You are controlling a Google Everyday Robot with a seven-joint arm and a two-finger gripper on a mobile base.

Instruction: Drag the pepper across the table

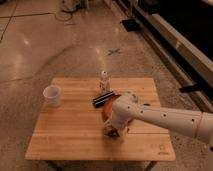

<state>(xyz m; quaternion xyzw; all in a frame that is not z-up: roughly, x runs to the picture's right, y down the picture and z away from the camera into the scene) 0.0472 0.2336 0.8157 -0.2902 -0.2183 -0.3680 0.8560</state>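
The pepper [102, 99], small, dark and elongated, lies on the wooden table [70, 135] near its middle, well in front of a small white bottle [104, 80]. My white arm reaches in from the right across the table. My gripper [113, 131] hangs low over the tabletop, its fingers closing around the pepper. An orange bowl [107, 109] sits mostly hidden behind the arm's wrist.
A white cup [51, 95] stands near the table's left edge. A small mark [161, 148] sits near the front right corner. Polished concrete floor surrounds the table, with dark shelving along the right.
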